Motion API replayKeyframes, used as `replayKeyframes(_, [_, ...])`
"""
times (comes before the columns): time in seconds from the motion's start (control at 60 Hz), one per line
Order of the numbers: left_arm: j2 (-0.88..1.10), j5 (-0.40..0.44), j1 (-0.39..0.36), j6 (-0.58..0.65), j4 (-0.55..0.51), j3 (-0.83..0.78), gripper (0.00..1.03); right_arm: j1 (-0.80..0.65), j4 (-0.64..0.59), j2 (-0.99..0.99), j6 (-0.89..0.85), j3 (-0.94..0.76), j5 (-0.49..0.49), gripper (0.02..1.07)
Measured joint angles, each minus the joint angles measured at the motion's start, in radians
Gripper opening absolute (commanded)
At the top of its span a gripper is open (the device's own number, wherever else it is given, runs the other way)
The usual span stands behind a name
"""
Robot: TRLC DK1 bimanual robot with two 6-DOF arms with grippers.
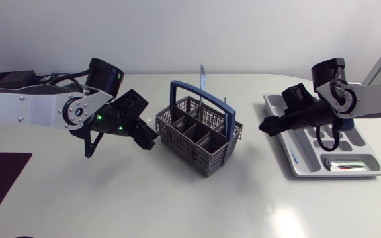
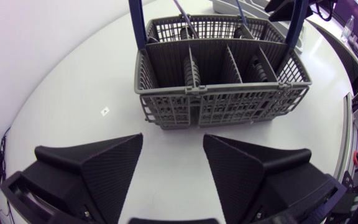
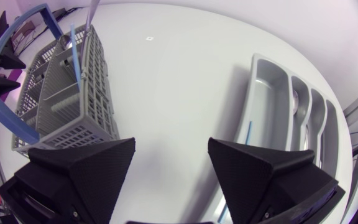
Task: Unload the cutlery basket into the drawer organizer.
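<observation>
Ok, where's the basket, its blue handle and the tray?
basket (image 1: 180,145), head view, near side wall
handle (image 1: 231,124), head view, its right upright
tray (image 3: 266,93), right wrist view, bare floor of one compartment

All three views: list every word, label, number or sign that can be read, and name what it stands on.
No text can be read in any view.
Small square mark on the table: too small to read.
Cutlery basket, drawer organizer, left gripper, right gripper: no print shows.
</observation>
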Motion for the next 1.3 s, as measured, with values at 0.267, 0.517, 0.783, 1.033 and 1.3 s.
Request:
replayKeyframes(0.267, [0.139, 0.000, 0.000, -0.004, 0.033, 0.060, 0.29, 0.056, -0.013, 0.089, 0.059, 0.137, -0.090, 0.17])
replayKeyframes(0.517, [0.234, 0.004, 0.000, -0.038, 0.086, 0.144, 0.26, 0.094, -0.085, 0.216, 0.080, 0.250, -0.147, 0.16])
replayKeyframes(0.783, [0.282, 0.033, 0.027, -0.039, 0.100, 0.201, 0.26, 0.158, -0.190, 0.184, 0.053, 0.203, -0.211, 0.15])
replayKeyframes(1.033, [0.328, 0.065, 0.042, -0.039, 0.094, 0.264, 0.26, 0.279, -0.324, 0.023, 0.015, 0.099, -0.219, 0.15])
replayKeyframes(1.3, [0.368, 0.102, 0.047, -0.036, 0.061, 0.339, 0.33, 0.428, -0.361, -0.056, 0.005, 0.053, -0.221, 0.18])
